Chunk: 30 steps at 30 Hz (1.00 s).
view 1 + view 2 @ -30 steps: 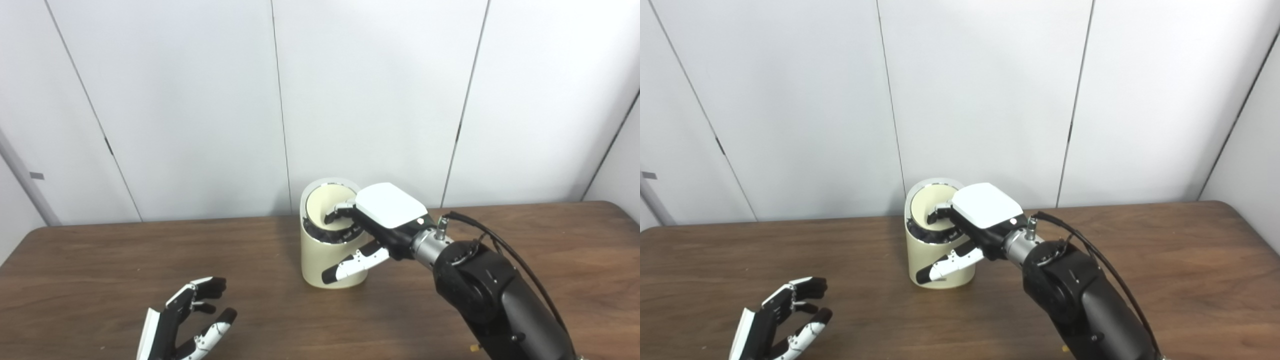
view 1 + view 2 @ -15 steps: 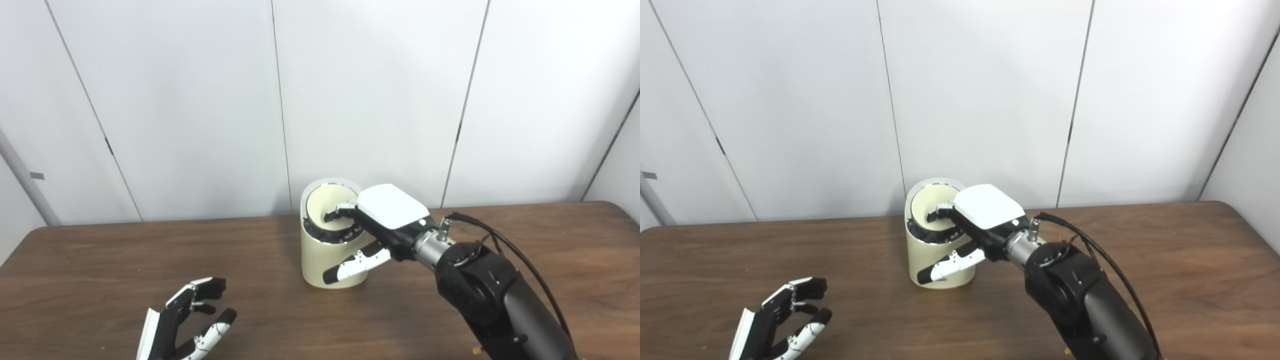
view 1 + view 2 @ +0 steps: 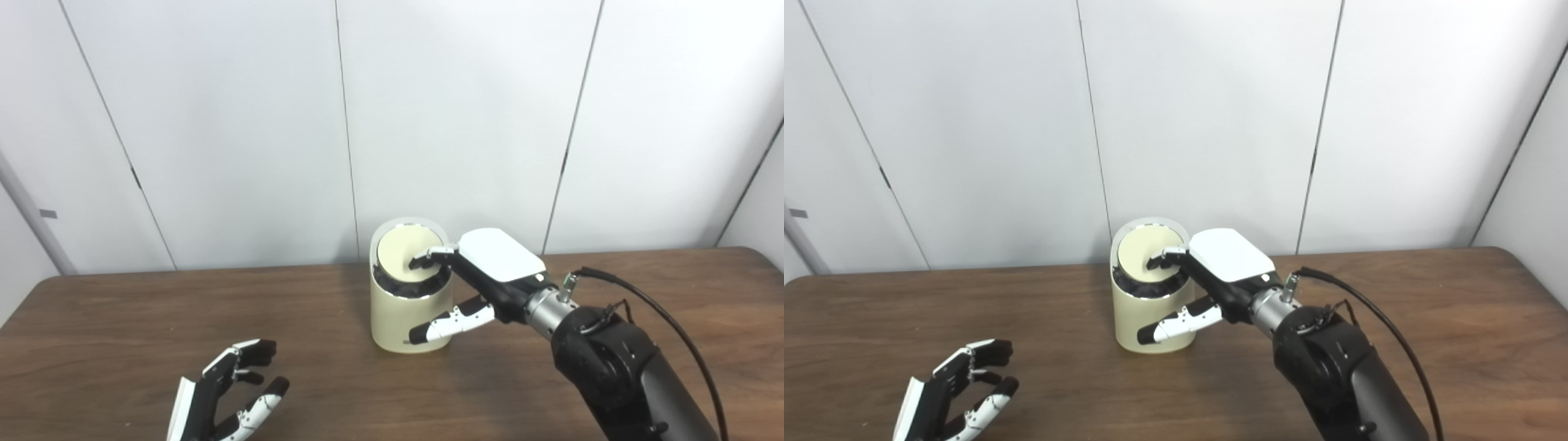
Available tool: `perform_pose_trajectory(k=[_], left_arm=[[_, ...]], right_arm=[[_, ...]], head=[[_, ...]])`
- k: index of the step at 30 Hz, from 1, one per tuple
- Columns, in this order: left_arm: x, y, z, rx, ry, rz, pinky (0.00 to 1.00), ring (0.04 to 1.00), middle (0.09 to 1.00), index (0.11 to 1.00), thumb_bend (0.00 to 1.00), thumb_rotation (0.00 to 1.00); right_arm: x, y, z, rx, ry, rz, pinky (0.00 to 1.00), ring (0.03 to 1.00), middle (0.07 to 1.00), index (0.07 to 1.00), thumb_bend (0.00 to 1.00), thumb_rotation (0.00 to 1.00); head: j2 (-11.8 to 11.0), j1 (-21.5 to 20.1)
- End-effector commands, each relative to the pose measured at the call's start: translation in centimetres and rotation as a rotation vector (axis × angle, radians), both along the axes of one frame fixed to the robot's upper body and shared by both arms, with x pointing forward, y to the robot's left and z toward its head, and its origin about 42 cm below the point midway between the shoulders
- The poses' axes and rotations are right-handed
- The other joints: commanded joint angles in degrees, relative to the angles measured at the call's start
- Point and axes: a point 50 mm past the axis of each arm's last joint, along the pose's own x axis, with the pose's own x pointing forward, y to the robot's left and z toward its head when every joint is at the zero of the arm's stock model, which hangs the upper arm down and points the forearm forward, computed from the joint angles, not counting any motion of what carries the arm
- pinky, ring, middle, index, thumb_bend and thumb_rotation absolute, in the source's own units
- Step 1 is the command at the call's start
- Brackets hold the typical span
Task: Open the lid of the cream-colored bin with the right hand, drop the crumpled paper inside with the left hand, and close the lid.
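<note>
The cream-colored bin [image 3: 391,318] stands upright at the back middle of the table. Its round lid [image 3: 401,260] is tilted, with a dark gap under its front edge. My right hand [image 3: 484,275] reaches in from the right, fingertips [image 3: 424,261] resting on the lid's right side and the thumb [image 3: 450,321] spread across the bin's front wall, gripping nothing. My left hand [image 3: 223,398] lies low at the front left, open and empty, palm facing right. No crumpled paper shows in either view; the inside of the bin is hidden.
The brown wooden table [image 3: 122,331] runs to a white panelled wall just behind the bin. A black cable [image 3: 649,300] loops off my right forearm above the table's right side.
The lid has hardly moved and is still tilted. My right hand and forearm drew back a little to the right. The left hand has stayed still.
</note>
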Motion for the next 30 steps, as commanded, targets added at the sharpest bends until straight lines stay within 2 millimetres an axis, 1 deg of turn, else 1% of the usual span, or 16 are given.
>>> perform_pose_trajectory(k=[1,8,20,30], left_arm=[[0.6,0.0,0.8,0.009,-0.059,-0.004,0.59,0.692,0.702,0.694,0.70,0.51],[0.7,-0.1,0.8,0.006,-0.064,-0.005,0.59,0.693,0.703,0.695,0.70,0.51],[0.7,0.0,0.8,0.000,-0.062,-0.006,0.59,0.693,0.705,0.698,0.70,0.50],[0.6,0.0,0.8,-0.001,-0.064,-0.006,0.58,0.690,0.701,0.694,0.71,0.50]], right_arm=[[0.0,-0.2,2.4,0.014,-0.086,-0.007,0.74,0.775,0.762,0.755,0.95,0.83],[0.1,0.0,2.5,0.009,-0.094,-0.002,0.75,0.770,0.756,0.748,0.96,0.85],[-0.3,-0.1,2.3,0.019,-0.104,-0.012,0.73,0.771,0.761,0.758,0.97,0.82],[-1.3,-1.1,2.2,0.067,-0.120,-0.051,0.74,0.771,0.774,0.770,0.97,0.84]], head=[[0.01,0.00],[-0.07,-0.04],[-0.08,-0.05],[-0.08,0.01]])
